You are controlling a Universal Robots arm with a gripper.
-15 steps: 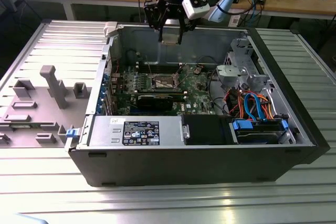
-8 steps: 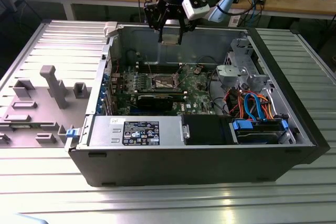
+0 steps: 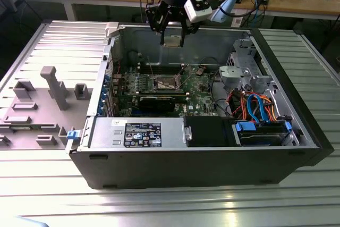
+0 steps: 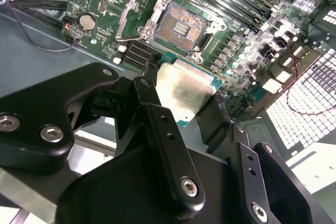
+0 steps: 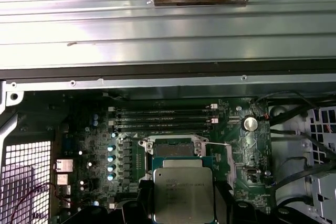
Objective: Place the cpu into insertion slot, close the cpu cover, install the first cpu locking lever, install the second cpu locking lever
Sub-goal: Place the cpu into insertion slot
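- My claw is pinching the chip by two opposite edges, a finger pressed against each side. The metal top faces my wrist.
- The chip hangs in the air well above the green board, touching nothing but my fingers. It is not yet seated.
- The socket lies below the claw and a little ahead of it. Its gold-brown contact field is bare, so no part of the task looks done.
- The cover plate seems to stand swung open at one side of the socket, though I cannot make out its hinge clearly.
- What could go wrong, as I judge it:
  - My grip is only on thin edges, so a jolt on the way down could let the chip slip or tilt in the claw.
  - If the chip comes down skewed or off-centre, a corner could dig into the contact field and bend the contacts.
  - If its edges are not turned to match the socket's rim, it would sit proud and the cover plate would not close flat.
  - My fingers reach past the chip's sides, so they could catch the raised cover plate or the memory slots just beyond the socket.
- My arm reaches over the open computer case, which lies on its side on the ribbed metal counter.
- My wrist points straight down, and the claw is above the case's upper edge, not yet down among the parts.
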